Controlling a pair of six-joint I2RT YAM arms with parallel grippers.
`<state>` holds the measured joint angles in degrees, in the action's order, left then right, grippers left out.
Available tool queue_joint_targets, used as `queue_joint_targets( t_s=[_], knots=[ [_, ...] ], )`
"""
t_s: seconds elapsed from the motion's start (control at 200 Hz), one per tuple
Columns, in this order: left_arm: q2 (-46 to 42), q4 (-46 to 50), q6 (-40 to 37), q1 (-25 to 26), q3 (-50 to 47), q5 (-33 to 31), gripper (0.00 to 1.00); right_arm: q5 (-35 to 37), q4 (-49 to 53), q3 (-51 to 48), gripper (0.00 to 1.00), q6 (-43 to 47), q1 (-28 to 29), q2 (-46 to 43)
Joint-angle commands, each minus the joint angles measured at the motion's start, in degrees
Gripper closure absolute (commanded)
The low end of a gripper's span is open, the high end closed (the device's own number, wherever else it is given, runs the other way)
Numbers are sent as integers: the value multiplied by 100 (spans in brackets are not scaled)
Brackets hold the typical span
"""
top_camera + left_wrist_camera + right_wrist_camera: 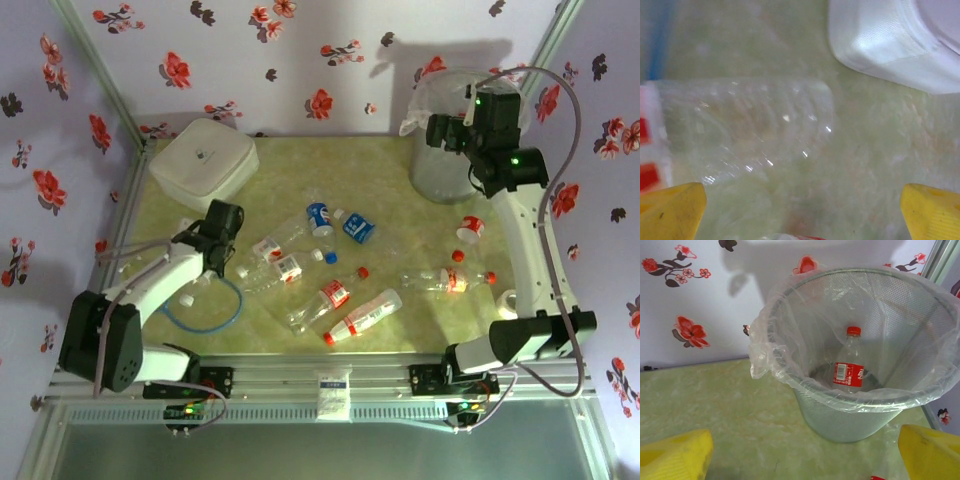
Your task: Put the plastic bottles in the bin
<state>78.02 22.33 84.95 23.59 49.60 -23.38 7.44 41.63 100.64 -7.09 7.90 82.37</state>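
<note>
Hovering spread wide, the right end effector (802, 456) faces the bin (790, 357) just ahead.

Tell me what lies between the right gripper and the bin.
Bare green table, in the right wrist view, between the open right gripper and the bin; a red sliver peeks at the bottom edge.

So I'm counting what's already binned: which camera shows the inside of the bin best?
Right wrist: it looks down into the bin, where one red-capped bottle stands upright. Top external gives the bin from outside, partly behind the right arm, contents unclear. Left wrist faces a clear bottle lying on the table.
</note>
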Motion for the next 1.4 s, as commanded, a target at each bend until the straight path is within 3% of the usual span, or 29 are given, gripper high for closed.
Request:
queue_joint_targets(
  t_s=[0.0, 0.17, 0.29, 0.37, 0.54, 0.745, 0.945, 1.065, 1.185, 1.395],
  knots=[
    [38, 637, -2313, 114, 823, -71, 0, -165, -143, -108, 4, -165, 32, -122],
    [46, 2048, -4910, 182, 1718, -14, 0, -243, -308, -303, 4, -273, 33, -176],
    [65, 2984, -5627, -20, 1944, -30, 1, -261, -374, -443, 4, -334, 29, -219],
    [0, 3257, -5694, -340, 1755, -29, 0, -286, -409, -513, 4, -374, 28, -242],
    [182, 2508, -5678, -946, 1236, 688, 0, -427, -472, -649, 4, -494, 35, -339],
    [760, 2232, -5429, -1173, 934, 300, 6, -476, -335, -806, 4, -510, 35, -681],
    [1002, 1393, -5191, -1401, 618, 624, 22, -607, -515, -1632, 4, -857, 43, -1189],
    [1059, 1332, -5248, -1438, 709, 567, 38, -807, -481, -1900, 4, -927, 53, -1307],
    [750, 1591, -5254, -1428, 870, 631, 47, -1745, -737, -2407, 4, -1139, 46, -1519],
    [-426, 1934, -5272, -1428, 1129, 877, 50, -4185, -1867, -3272, 5, -1964, 341, -1685]
  ],
)
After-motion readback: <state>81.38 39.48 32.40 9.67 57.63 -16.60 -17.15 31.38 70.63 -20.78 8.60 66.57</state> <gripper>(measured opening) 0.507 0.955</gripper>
